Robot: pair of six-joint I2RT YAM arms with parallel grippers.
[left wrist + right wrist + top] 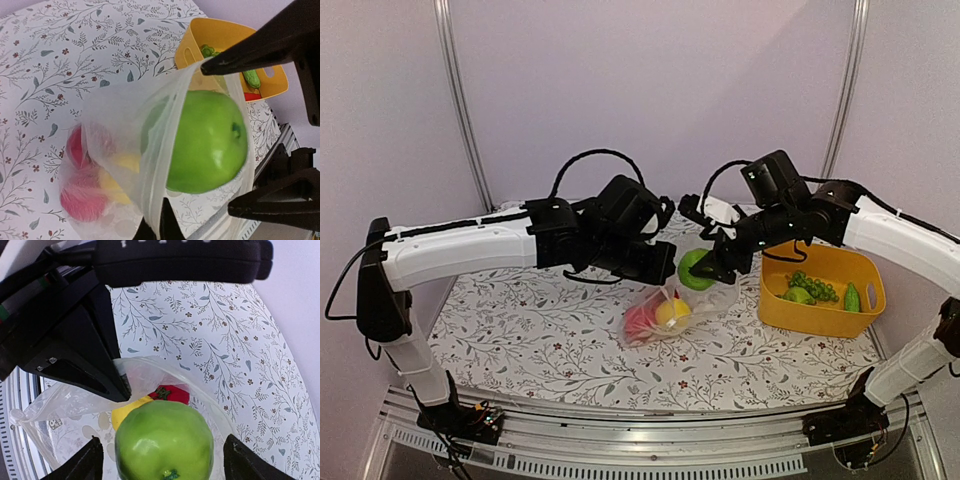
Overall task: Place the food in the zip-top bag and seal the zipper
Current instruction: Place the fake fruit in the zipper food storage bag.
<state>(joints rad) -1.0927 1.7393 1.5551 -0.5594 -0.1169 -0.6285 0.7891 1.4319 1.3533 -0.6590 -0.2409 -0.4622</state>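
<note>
My left gripper [668,266] [157,226] is shut on the rim of the clear zip-top bag [665,318] [115,150] and holds its mouth up and open. The bag's lower part rests on the table with a red ball [640,320] [80,200] and a yellow one [672,312] [117,175] inside. My right gripper [712,266] [160,462] is open at the bag's mouth. A green apple [694,270] [205,140] [162,440] sits between its fingers [92,462], with a gap on each side, partly inside the mouth. The zipper strip runs along the pinched rim.
A yellow tub [800,312] [210,32] stands at the right with green grapes [812,288] and a cucumber [852,297] in it. The table has a floral cloth [540,330]; a metal rail runs along the near edge.
</note>
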